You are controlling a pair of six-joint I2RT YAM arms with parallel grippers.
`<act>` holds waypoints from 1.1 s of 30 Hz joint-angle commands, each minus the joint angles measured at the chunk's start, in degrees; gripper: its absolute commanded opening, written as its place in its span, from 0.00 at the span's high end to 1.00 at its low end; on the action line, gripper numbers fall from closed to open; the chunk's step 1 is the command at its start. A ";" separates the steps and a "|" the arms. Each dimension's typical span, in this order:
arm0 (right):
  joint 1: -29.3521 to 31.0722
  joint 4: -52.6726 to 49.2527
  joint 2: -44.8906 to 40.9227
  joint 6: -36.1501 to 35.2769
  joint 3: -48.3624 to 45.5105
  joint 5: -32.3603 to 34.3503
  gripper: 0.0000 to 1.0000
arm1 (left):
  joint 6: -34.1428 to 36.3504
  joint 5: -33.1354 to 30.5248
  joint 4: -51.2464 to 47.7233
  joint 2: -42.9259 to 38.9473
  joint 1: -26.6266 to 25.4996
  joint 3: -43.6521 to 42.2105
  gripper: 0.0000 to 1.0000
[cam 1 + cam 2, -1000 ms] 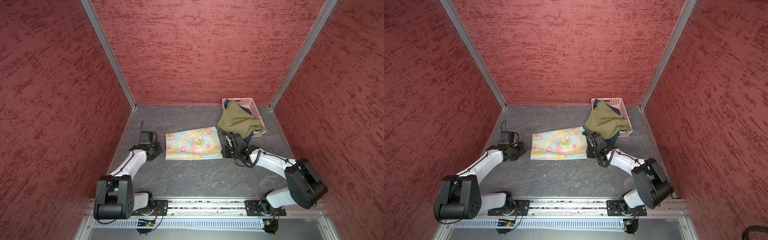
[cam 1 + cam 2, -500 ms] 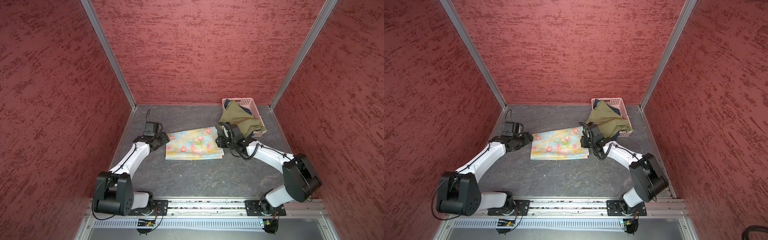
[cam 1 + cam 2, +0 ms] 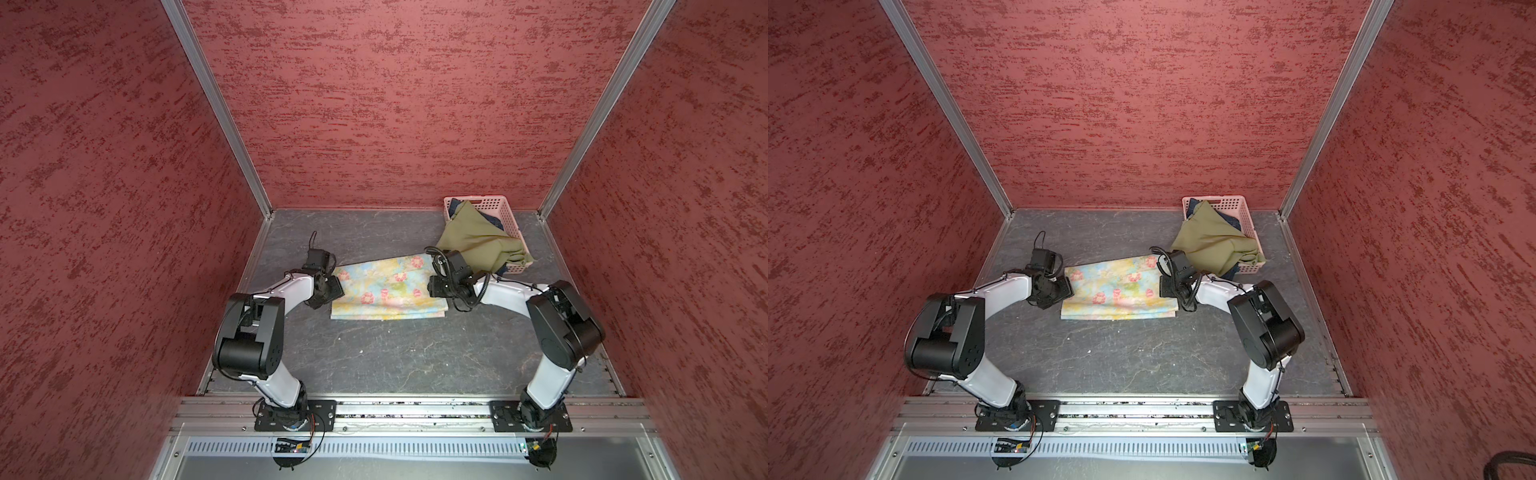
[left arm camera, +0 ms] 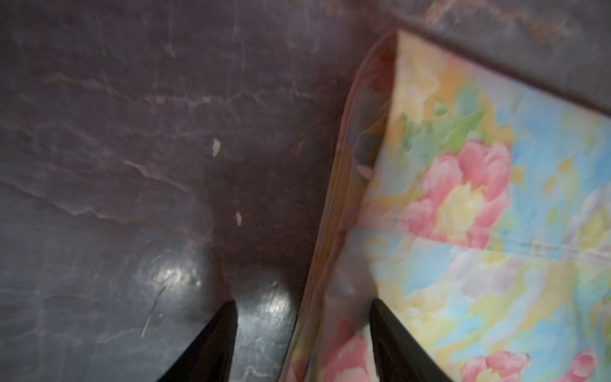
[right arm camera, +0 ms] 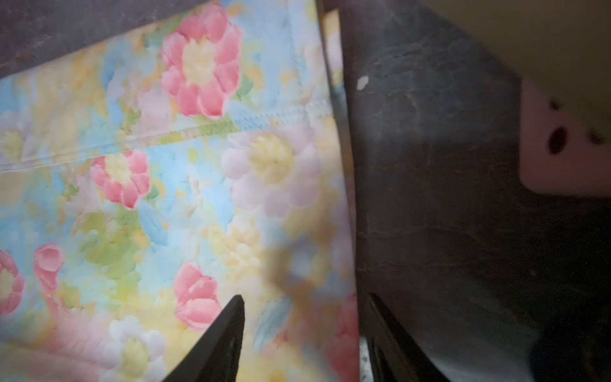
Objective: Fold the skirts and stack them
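Both arms have closed in on the floral skirt (image 3: pixel 386 286), mid-table.
My left gripper (image 4: pixel 302 301) and right gripper (image 5: pixel 305 295) now straddle its side edges, jaws apart, nothing pinched; I judge another fold comes next. Beyond, the olive-green skirt (image 3: pixel 478 241) drapes over the pink basket (image 3: pixel 498 205), with the denim skirt (image 3: pixel 496 223) underneath.
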 commanded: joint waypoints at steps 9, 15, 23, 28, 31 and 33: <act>-2.60 4.31 2.68 1.33 -1.40 -2.79 0.40 | -0.88 7.93 4.14 3.35 1.96 -1.91 0.44; -3.00 4.50 3.00 1.92 -3.01 -3.64 0.40 | -1.33 12.46 2.40 1.80 4.42 -4.31 0.49; -3.38 5.05 3.79 4.82 -3.78 -6.04 0.41 | -0.35 14.19 0.22 1.73 4.73 -4.27 0.50; -3.36 4.29 3.61 6.57 -3.61 -7.07 0.41 | 0.23 14.16 -2.15 2.89 4.45 -2.61 0.51; -3.36 3.37 3.11 6.81 -3.49 -6.99 0.41 | 0.96 12.51 -4.88 3.92 3.32 -0.97 0.51; -3.36 2.85 3.00 6.80 -3.24 -7.03 0.41 | 1.25 11.54 -6.10 4.71 3.12 0.11 0.53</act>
